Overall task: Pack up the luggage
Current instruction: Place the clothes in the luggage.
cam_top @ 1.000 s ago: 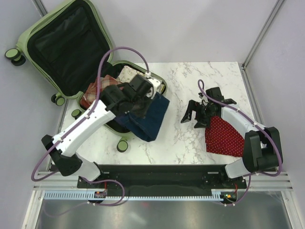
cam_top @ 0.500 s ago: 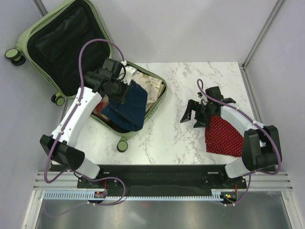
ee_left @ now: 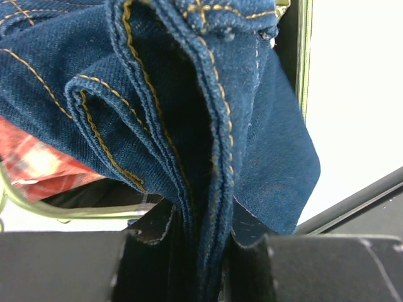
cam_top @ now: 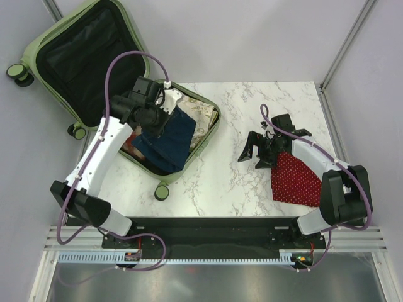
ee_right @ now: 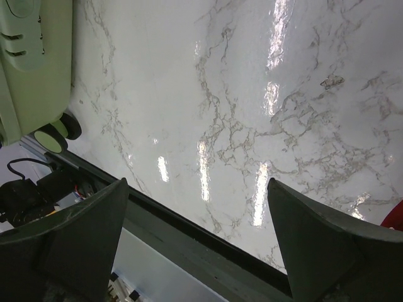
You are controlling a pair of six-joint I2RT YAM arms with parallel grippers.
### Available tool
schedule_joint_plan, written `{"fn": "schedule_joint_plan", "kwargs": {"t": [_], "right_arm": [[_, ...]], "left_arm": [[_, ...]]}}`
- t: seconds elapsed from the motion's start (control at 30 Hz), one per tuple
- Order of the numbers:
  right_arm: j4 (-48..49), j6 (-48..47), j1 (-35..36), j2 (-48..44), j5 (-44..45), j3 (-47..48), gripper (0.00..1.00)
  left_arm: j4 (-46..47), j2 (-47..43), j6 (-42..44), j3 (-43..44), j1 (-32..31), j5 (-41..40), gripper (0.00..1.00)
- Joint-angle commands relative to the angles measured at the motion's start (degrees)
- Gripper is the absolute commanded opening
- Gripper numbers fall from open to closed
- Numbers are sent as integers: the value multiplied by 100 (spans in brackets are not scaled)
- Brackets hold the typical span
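1. My left gripper (cam_top: 156,121) is pinched down narrow on a folded dark blue denim garment (cam_top: 170,141), holding it over the open half of the pale sage-green hard-shell luggage (cam_top: 82,56).
2. Luggage sits at the white marble worktop's (cam_top: 227,182) far left corner, lid hanging off it.
3. My right gripper (cam_top: 255,157) is spread wide, empty, just beside a red dotted cloth (cam_top: 296,179) near the right edge.

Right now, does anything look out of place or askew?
The red dotted cloth lies on the table, outside the luggage. The jeans are bunched and skewed over its base, pinched by the left fingers.
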Motion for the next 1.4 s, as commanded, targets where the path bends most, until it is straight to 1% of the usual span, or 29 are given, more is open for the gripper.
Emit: {"fn": "schedule_joint_plan", "kwargs": {"t": [0.0, 0.13, 0.23, 0.27, 0.47, 0.83, 1.03, 1.23, 1.37], "right_arm": [[88, -64, 5, 40, -166, 119, 98], [79, -56, -4, 40, -175, 110, 98], [70, -56, 5, 40, -192, 101, 98], [44, -56, 14, 57, -201, 110, 98], [-17, -47, 5, -30, -175, 110, 98], [-53, -56, 5, -109, -192, 4, 98], [-79, -91, 5, -66, -210, 48, 98], [-79, -108, 5, -57, -210, 31, 98], [-88, -117, 5, -83, -201, 13, 98]], "left_arm": [[222, -583, 289, 356, 4, -191, 2], [248, -908, 394, 251, 4, -349, 2], [275, -962, 438, 119, 4, -96, 2], [275, -944, 447, 76, 4, 62, 2], [292, -716, 614, -241, 13, 300, 2], [565, -382, 921, -522, 13, 187, 2], [986, -373, 1158, -865, 13, 108, 2], [1119, -224, 1186, -944, 22, 318, 2], [1250, -74, 1203, -1163, 92, 292, 2]]}}
